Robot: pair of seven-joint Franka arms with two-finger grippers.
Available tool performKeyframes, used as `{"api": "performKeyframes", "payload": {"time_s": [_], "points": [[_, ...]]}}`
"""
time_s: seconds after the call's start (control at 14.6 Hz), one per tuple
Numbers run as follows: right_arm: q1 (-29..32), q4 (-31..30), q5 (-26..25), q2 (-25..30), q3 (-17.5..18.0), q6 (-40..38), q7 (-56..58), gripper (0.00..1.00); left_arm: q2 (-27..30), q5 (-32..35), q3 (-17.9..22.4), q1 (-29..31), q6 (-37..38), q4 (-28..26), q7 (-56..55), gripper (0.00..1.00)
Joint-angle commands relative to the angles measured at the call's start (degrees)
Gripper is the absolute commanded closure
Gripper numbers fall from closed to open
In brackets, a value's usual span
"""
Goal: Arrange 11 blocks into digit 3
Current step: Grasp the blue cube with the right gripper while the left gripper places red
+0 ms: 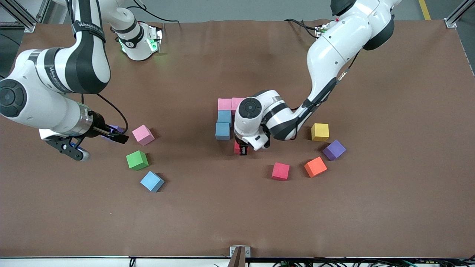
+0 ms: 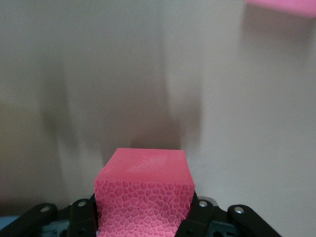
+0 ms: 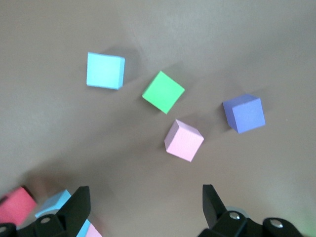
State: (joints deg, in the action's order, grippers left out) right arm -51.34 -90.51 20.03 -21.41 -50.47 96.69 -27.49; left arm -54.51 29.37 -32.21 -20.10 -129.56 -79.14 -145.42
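I've got a cluster of blocks [image 1: 224, 118] mid-table, with the held block [image 2: 143, 192] in my left gripper [image 1: 243, 150] at its nearer end. Four loose blocks [image 1: 137, 160] lie toward the right arm's end and four other blocks [image 1: 315, 167] toward the left arm's.

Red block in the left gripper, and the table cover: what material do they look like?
Red block: likely foam, matte; the face by the left gripper shows a cracked, cell-like texture, and the edges look soft. Table cover: brown and matte, maybe a mat or sheet, with slight ripples at the robots' edge; exact material unclear.
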Motion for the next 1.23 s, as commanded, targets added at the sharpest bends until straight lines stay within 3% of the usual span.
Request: {"api": "performKeyframes", "payload": {"time_s": [0.0,0.27,0.68,1.03,1.16], "points": [[2.89,-0.01,0.54,-1.61,0.28,3.58,-2.38,0.00,-0.77,-2.12,1.09,-2.31,-0.08,1.36,-0.12,0.52],[4.57,-0.63,3.43,-7.76,0.55,8.61,-2.39,0.00,-0.60,-2.82,1.71,-2.93,-0.08,0.74,-1.08,0.52],[4.93,-3.70,4.76,-8.82,2.83,12.82,-2.13,0.00,0.19,-2.38,2.06,-2.05,0.62,-1.81,-3.98,0.52],[6.59,-3.62,13.79,-15.32,4.32,20.98,-1.87,0.00,1.51,-2.03,2.06,-2.40,4.48,-3.65,-6.18,0.52],[8.87,-3.36,15.48,-17.08,7.73,25.98,-1.87,0.00,1.86,-2.03,2.06,-2.40,5.01,-4.27,-6.89,0.52]]}}
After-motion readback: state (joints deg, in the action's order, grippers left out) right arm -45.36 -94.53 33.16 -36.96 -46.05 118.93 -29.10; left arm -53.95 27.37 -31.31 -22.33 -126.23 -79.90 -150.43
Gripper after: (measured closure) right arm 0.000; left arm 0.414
